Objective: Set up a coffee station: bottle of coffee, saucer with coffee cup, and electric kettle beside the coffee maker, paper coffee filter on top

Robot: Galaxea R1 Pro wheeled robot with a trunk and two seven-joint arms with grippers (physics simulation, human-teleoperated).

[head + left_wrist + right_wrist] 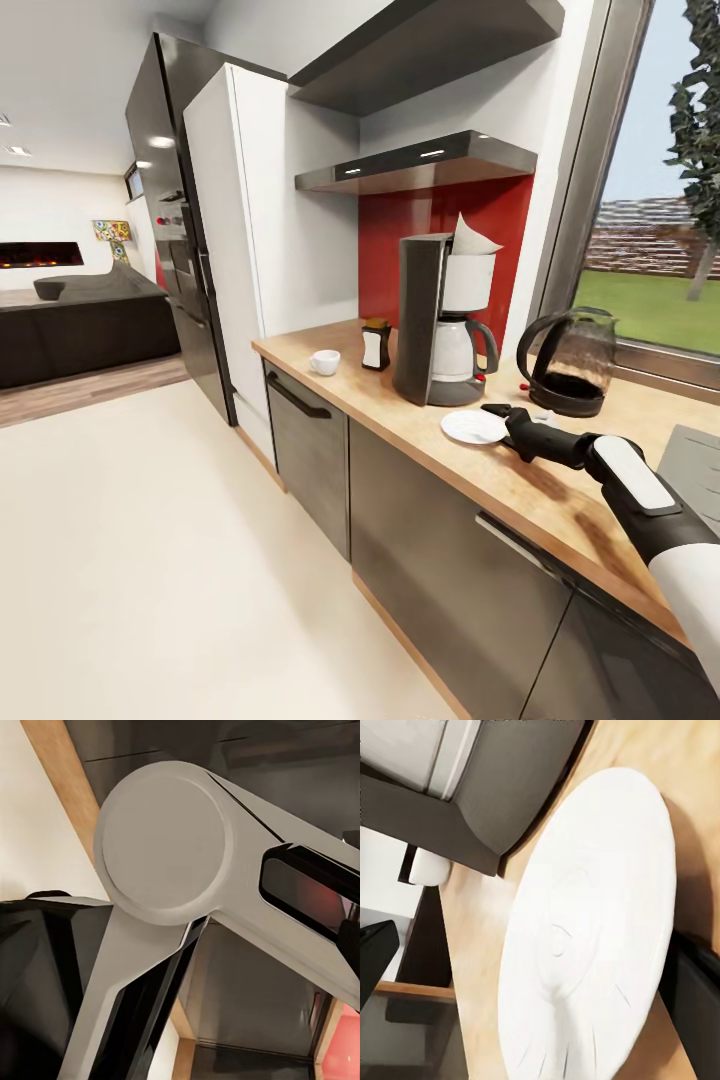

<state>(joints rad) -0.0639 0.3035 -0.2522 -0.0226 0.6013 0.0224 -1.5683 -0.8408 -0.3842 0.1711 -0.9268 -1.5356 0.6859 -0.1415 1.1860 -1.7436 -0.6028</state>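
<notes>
On the kitchen countertop [395, 415] stands the coffee maker [425, 320], and the paper coffee filter [472, 238] rests on its top. The bottle of coffee [376, 345] is just left of it, below the kitchen shelf [420, 165]. Further left sits the coffee cup [324, 362], straight on the worktop. The saucer [470, 427] lies flat in front of the coffee maker. My right gripper [503, 425] is open at its rim; the right wrist view shows the saucer [592, 930] close up beside one finger [697, 990]. The electric kettle [570, 360] stands to the right. My left gripper's dark fingers [30, 975] sit apart.
A white tall cabinet [250, 220] and a dark fridge unit [170, 230] end the counter at the left. A window [650, 260] runs behind the kettle, and a grey panel [695, 455] lies in the worktop at the far right. A pale floor [150, 550] spreads before the cabinets.
</notes>
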